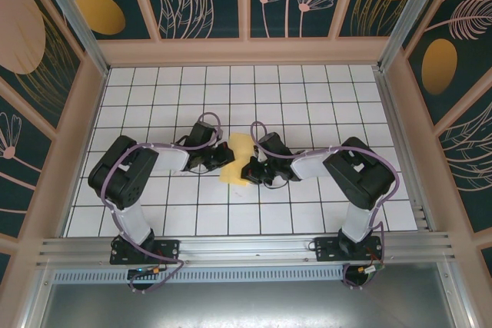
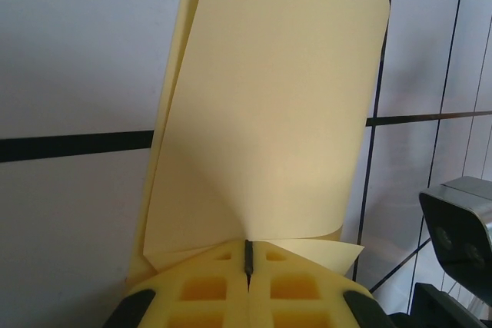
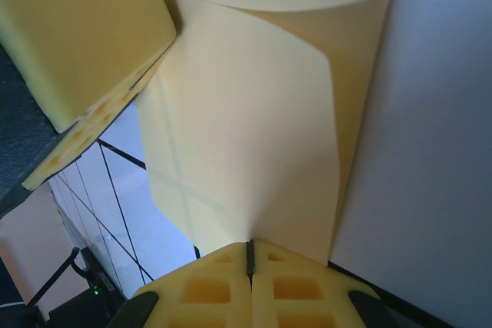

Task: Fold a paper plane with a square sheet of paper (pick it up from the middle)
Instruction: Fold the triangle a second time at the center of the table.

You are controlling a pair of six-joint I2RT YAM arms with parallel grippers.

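We see open grid surface (image 1: 307, 90) all round, walls (image 1: 77, 136) well off. Mid-surface: square sheet of paper (image 1: 237, 160) (image 2: 269, 113) (image 3: 254, 136), pale yellow, curled, layers doubled; left jaws, right jaws each clamped tight on one edge.

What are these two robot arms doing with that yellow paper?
One yellow paper sheet is held over the middle of the gridded table. The left gripper and the right gripper each pinch it shut from opposite sides. The sheet is curled and doubled over, not yet a plane.
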